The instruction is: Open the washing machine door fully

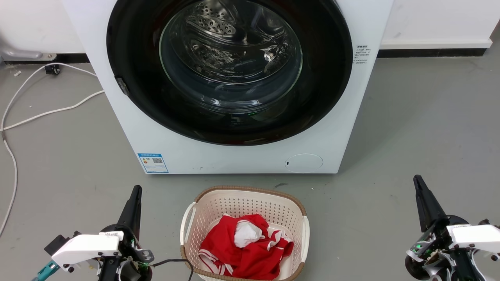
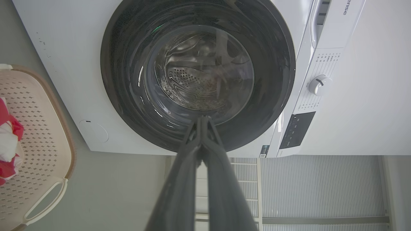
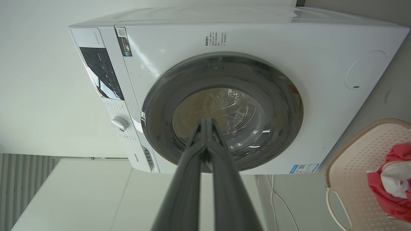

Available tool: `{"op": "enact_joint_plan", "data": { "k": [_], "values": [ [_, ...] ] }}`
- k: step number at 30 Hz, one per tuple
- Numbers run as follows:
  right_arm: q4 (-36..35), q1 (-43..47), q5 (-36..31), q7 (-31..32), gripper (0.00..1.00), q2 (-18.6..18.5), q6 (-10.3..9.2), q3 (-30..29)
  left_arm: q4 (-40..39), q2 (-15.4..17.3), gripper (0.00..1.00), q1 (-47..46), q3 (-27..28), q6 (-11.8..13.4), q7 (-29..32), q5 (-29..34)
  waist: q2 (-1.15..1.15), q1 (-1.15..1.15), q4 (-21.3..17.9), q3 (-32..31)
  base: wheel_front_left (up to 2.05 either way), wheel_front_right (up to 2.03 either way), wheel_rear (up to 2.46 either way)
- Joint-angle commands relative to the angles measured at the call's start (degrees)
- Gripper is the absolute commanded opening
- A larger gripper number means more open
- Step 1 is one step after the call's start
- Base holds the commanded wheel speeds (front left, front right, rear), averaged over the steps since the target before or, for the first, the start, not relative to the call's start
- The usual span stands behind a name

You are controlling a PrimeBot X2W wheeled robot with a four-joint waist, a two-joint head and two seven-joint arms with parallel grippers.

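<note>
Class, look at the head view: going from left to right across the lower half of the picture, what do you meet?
In order: left gripper → cream laundry basket → right gripper.

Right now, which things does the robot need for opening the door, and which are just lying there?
For the job: washing machine door, shut; left gripper; right gripper.
Just lying about: laundry basket; red clothes in it; white cable on the floor.
</note>
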Motion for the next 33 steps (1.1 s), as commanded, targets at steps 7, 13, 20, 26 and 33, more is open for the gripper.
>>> {"op": "enact_joint_plan", "data": {
  "k": [7, 13, 20, 26, 33],
  "values": [
    [0.73, 0.64, -0.03, -0.15, 1.00, 0.15, 0.00, 0.07, 0.78, -0.19, 1.00, 0.52, -0.18, 0.02, 0.06, 0.06, 0.00, 0.00, 0.00, 0.00, 0.00, 0.00, 0.00],
    [-0.79, 1.30, -0.50, -1.90, 1.00, 0.19, 0.00, 0.99, -0.44, -0.19, 1.00, 0.58, -1.77, 0.01, -1.59, 0.60, 0.00, 0.00, -0.07, -0.01, 0.00, 0.00, 0.00],
    [-2.29, 1.96, -3.34, -3.79, 1.00, 0.24, 0.00, 1.18, -2.27, -0.19, 1.00, 0.56, -3.18, -0.01, -3.67, 1.95, 0.00, 0.00, -0.11, -0.11, 0.00, 0.00, 0.00],
    [-5.45, 2.25, -13.83, -5.76, 1.00, 0.29, 0.00, 1.77, -5.33, -0.20, 1.00, 0.59, -2.88, -0.02, -5.69, 9.06, 0.00, 0.00, -0.18, -0.17, 0.00, 0.00, 0.00],
    [-8.27, 2.75, -24.26, -7.36, 1.00, 0.33, 0.00, 2.34, -8.97, -0.22, 1.00, 0.42, -2.49, -0.04, -7.29, 17.52, 0.00, 0.00, -0.21, -0.12, 0.00, 0.00, 0.00]
  ]
}}
